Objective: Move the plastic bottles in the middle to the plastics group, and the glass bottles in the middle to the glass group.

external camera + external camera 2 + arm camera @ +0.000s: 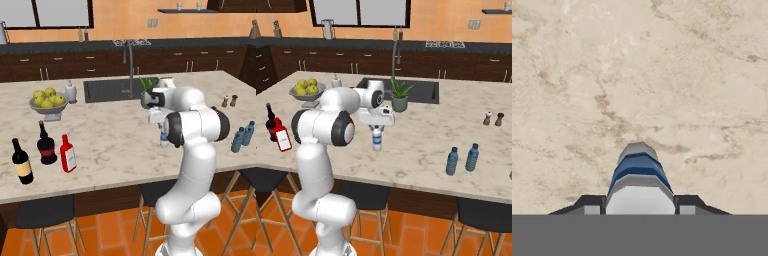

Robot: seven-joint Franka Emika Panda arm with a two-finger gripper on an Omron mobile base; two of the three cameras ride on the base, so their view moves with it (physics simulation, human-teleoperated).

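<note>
My gripper (376, 129) is shut on the top of a whitish-clear plastic bottle (376, 140) with a blue label, held upright over the middle of the marble counter (421, 135). In the hand view the bottle (638, 175) sits between the two dark fingertips (589, 204). From the left base view it (163, 140) peeks out beside the arm. Two translucent blue bottles (452, 161) (472, 157) stand together near the right front edge. At the left, the red glass bottle (68, 154) stands beside the squat wine bottle (46, 145) and the slim one (22, 162).
A bowl of yellow-green fruit (47, 104) and a white dispenser (71, 92) stand at the back left. The sink (107, 90) with its tall tap and a potted plant (399, 96) lie behind the gripper. Two shakers (493, 119) stand at the right. Stools line the near edge.
</note>
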